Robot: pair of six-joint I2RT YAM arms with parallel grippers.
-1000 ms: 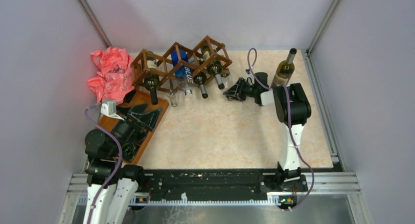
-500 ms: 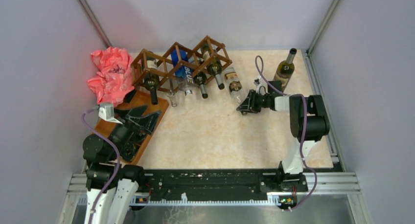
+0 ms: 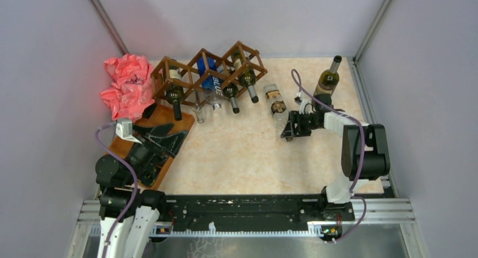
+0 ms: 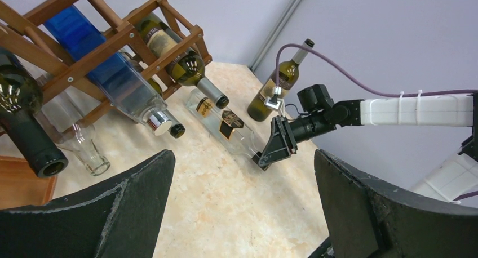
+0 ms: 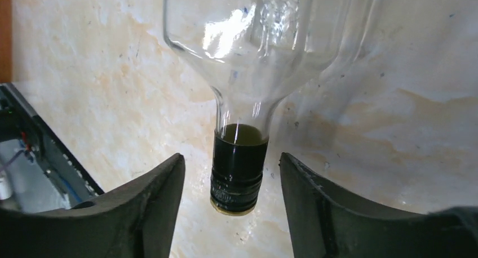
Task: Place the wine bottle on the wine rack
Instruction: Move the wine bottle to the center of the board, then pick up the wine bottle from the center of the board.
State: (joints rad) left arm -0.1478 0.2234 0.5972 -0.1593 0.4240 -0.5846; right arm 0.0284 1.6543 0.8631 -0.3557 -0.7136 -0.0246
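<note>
From the top view, grey walls close the table (image 3: 242, 156) on the left, the right and the far side. The wine rack (image 3: 206, 72) stands in the upper left of the frame and its cells already hold bottles. The clear wine bottle (image 3: 275, 107) is not in it. It lies flat on the table just right of the rack, with its neck pointing to the lower edge of the frame. The right gripper (image 3: 288, 129) sits at that neck. A green bottle (image 3: 326, 82) stands upright in the upper right corner, near the right arm's cable. The middle and lower part of the table is bare, so I have room there. The left gripper (image 3: 176, 131) hangs over a wooden tray (image 3: 169, 112) beside a pink bag (image 3: 124, 86), and the left arm covers most of the tray.

In the left wrist view the jaws are spread wide with nothing between them. The rack is cut off at the upper left, and the neck of another clear bottle sticks out under it.

In the right wrist view the fingers (image 5: 152, 213) stand on both sides of the dark cap (image 5: 237, 176), with a gap on each side, so the neck is released. The bottle's body is cut off at the top edge, and its label is out of the frame.
</note>
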